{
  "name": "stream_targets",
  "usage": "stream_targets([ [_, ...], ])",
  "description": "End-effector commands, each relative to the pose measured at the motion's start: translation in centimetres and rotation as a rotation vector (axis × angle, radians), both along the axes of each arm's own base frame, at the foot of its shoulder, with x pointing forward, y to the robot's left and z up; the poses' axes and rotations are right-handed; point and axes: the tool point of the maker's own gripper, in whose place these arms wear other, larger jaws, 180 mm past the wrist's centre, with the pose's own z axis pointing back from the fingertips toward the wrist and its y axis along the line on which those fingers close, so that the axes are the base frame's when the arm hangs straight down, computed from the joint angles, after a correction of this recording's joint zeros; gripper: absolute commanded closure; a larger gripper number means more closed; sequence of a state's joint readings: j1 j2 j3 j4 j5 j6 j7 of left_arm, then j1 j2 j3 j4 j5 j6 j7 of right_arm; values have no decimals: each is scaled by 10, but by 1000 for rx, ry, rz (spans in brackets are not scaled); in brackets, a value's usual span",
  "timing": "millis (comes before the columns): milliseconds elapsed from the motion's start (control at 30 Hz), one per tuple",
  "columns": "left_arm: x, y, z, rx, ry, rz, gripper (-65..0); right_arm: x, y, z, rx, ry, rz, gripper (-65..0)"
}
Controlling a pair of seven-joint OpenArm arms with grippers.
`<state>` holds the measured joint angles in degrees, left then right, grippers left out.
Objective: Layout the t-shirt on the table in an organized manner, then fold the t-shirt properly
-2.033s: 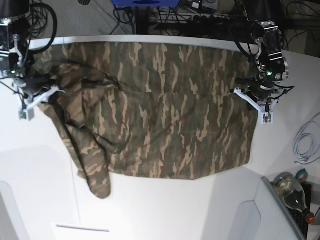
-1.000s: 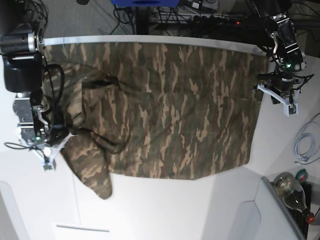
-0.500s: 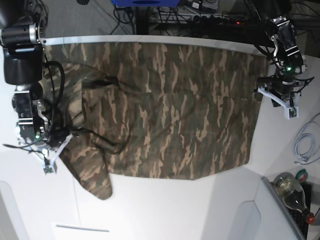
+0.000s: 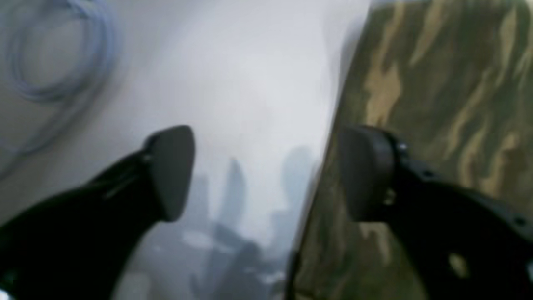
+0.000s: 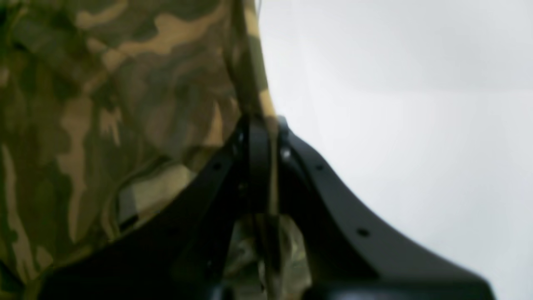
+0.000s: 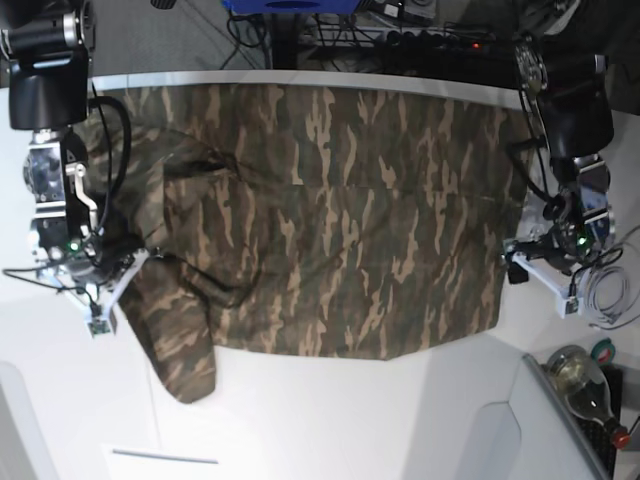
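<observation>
The camouflage t-shirt [image 6: 340, 220] lies spread over the white table [image 6: 300, 420], bunched at its left end with a sleeve hanging toward the front. My right gripper [image 6: 100, 308] is shut on that bunched left edge; in the right wrist view its fingers [image 5: 258, 158] pinch a fold of the t-shirt [image 5: 104, 104] above the table [image 5: 395, 104]. My left gripper [image 6: 540, 278] stands open at the shirt's right edge. In the left wrist view the left gripper [image 4: 266, 175] holds nothing, one finger over the bare table [image 4: 258, 75], the other over the t-shirt [image 4: 449, 83].
A coiled pale cable [image 6: 605, 290] lies just right of my left gripper, also visible as a cable [image 4: 41, 62] in the left wrist view. A bottle [image 6: 585, 385] sits at the front right corner. Dark cables run behind the table's far edge.
My left gripper has opened, let go of the shirt's right edge and moved along it toward the front. The right gripper has shut on the left edge, nearly in place.
</observation>
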<state>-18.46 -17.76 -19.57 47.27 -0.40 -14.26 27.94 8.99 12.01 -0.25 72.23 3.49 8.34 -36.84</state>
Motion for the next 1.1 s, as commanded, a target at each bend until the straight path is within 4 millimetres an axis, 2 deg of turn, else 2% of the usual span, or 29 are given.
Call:
stream_targets([
  [0,21,3,15,12,-40,-11,-553,17,-2,20,-5,-67,1,0],
  [133,30,-20,-4,-14,-20,-61,-553,14,-1,20,-5,-67,3,0],
  [200,27,-36,-17,-48,-2,-68,-553,14,-1,19,-3,-66,2,0],
  [300,22,-45,-26,-60,10,-77,-551,12,-1,18,-3,-63,2,0],
  [333,21,-49,-28,-65,13,-81,-533,10,-1,16,-3,-58,2,0],
  [400,18,-53,-33,-77,19,-78,-443,9,-1,15,-3,-55,2,0],
  [433,13,-55,-37,-80,29,-78,-370,8,-1,15,-4,-53,3,0],
  [533,7,-55,-41,-78,39,-80,-63,8,-1,14,-4,-52,3,0],
  [567,4,-54,-42,-76,40,-80,0,7,-1,13,-4,-50,3,0],
  [600,5,-54,-39,-68,28,-83,0,7,-1,13,-4,-50,3,0],
  [733,14,-53,-7,1,-76,-128,0,7,-1,13,-4,-49,3,0],
  [833,11,-63,21,60,-163,-188,0,6,-1,11,-3,-44,2,0],
  [900,0,-72,34,84,-202,-223,0,6,-1,11,-3,-44,2,0],
  [1067,-36,-84,41,118,-215,-276,0,5,-1,11,-4,-43,2,0],
])
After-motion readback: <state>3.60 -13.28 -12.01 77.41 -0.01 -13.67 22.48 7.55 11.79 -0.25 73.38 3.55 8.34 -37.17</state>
